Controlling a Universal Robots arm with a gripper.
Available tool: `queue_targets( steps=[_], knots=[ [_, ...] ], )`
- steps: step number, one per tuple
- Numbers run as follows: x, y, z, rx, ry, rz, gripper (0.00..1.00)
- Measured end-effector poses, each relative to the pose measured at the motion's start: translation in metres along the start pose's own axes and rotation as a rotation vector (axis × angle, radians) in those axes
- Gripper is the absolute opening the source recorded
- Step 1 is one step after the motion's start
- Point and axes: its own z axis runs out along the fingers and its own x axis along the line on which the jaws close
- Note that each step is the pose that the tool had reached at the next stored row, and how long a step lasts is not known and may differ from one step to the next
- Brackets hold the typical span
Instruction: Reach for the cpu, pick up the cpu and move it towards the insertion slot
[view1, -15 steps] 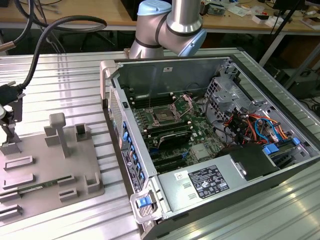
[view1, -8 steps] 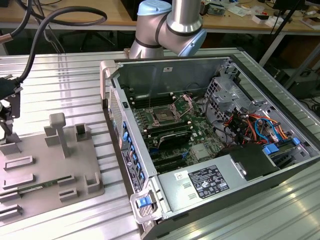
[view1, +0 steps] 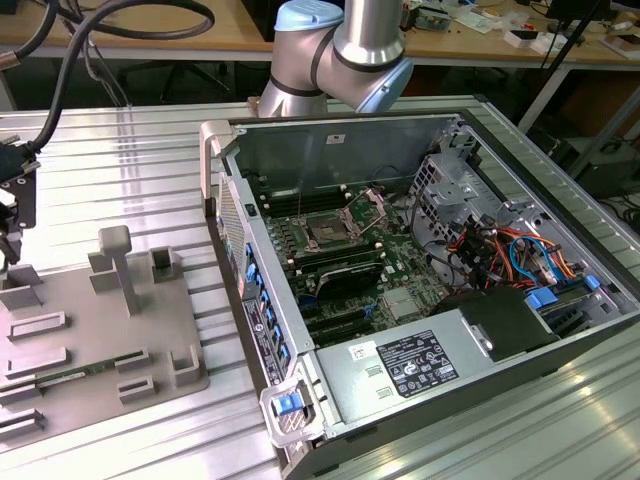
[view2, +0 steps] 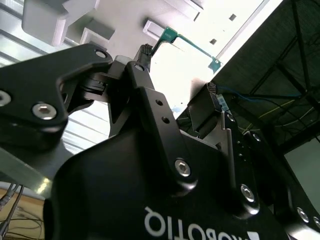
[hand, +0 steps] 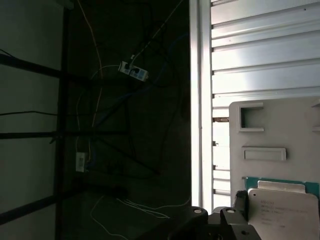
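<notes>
Jaws half open, cpu gripped between the fingers. Cpu: flat square, pale silvery top plate, thin teal-green rim, held above grey fixture plate (hand: 295, 125) atop ribbed metal table (hand: 260, 50). Insertion slot (view1: 326, 232) well apart, inside open computer case (view1: 340, 150).

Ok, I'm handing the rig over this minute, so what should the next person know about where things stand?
Gripper: closed on the chip and holding it, above the grey tray at the exterior view's left.
Chip: held between the fingers, above that tray.
Socket: on the board inside the open computer case, and it looks empty.
Done: the reach and the pickup are complete.
Left: the move to the socket.
</notes>
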Motion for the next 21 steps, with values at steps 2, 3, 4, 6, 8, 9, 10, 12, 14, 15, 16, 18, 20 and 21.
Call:
queue_targets(
  steps=[2, 3, 4, 6, 8, 9, 10, 12, 14, 15, 16, 18, 20, 21],
  knots=[
    [0.0000, 0.0000, 0.0000, -0.0001, -0.0002, 0.000, 0.55],
    [0.0000, 0.0000, -0.0005, 0.0001, 0.0001, 0.000, 0.55],
    [0.0000, 0.0000, -0.0008, 0.0001, 0.0000, 0.000, 0.55],
    [0.0000, 0.0001, -0.0009, 0.0001, 0.0001, 0.000, 0.55],
    [0.0000, 0.0001, -0.0010, 0.0001, 0.0001, 0.000, 0.55],
    [0.0000, 0.0000, -0.0010, 0.0001, 0.0001, 0.000, 0.55],
    [0.0000, 0.0001, -0.0011, 0.0001, 0.0001, 0.000, 0.55],
    [0.0000, 0.0001, -0.0013, 0.0001, 0.0001, 0.000, 0.55],
    [0.0000, 0.0001, -0.0023, 0.0002, 0.0005, 0.000, 0.55],
    [0.0000, 0.0001, -0.0030, 0.0001, 0.0002, 0.000, 0.55],
    [0.0000, 0.0001, -0.0043, 0.0002, 0.0002, 0.000, 0.55],
    [-0.0001, 0.0003, -0.0081, 0.0001, 0.0001, 0.000, 0.55],
    [0.0000, 0.0004, -0.0102, 0.0001, 0.0002, 0.000, 0.55],
    [-0.0001, 0.0004, -0.0114, 0.0001, 0.0001, 0.000, 0.55]
  ],
)
